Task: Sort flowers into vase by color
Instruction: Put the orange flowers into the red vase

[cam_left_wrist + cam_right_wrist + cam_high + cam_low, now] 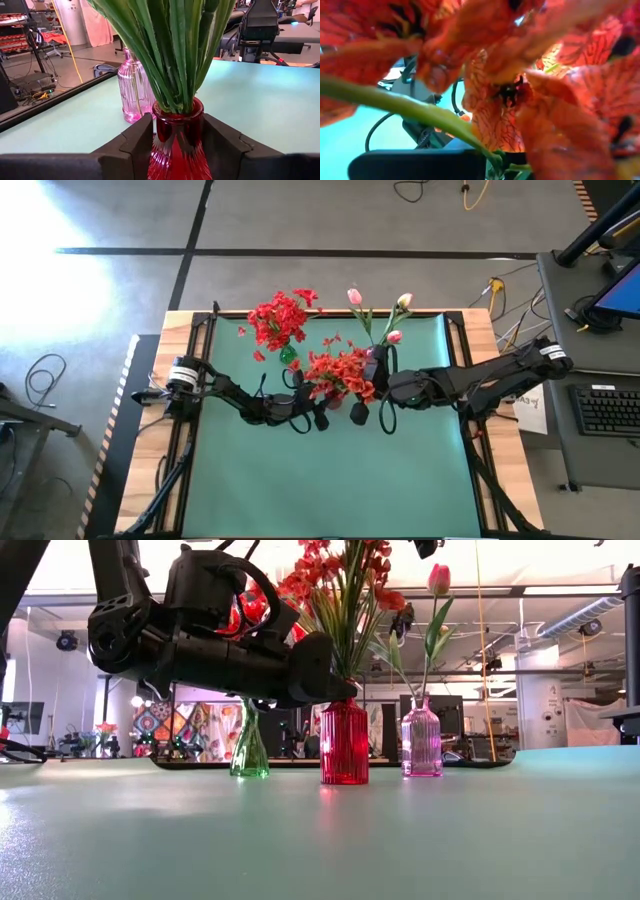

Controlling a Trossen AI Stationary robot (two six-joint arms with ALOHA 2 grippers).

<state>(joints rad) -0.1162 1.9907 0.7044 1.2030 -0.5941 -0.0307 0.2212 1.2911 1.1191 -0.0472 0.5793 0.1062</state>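
Your left gripper [175, 145] has its fingers clamped on the ribbed red glass vase [344, 743], steadying it mid-worktop between the green glass vase [249, 750] and the pink glass vase [421, 743]. Your right gripper [362, 373], beside the red vase's orange-red blossom cluster [340, 372], has pinched its fingers on a thin green stem [410, 107] among those petals. You look to be seating this flower; next, release only once the stem stands inside the red vase's neck.

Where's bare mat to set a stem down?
Bare: the mat's whole near half below both arms, and its far-left and far-right edges. Crowded: the far middle, where the green vase, red vase and pink vase stand with both grippers.
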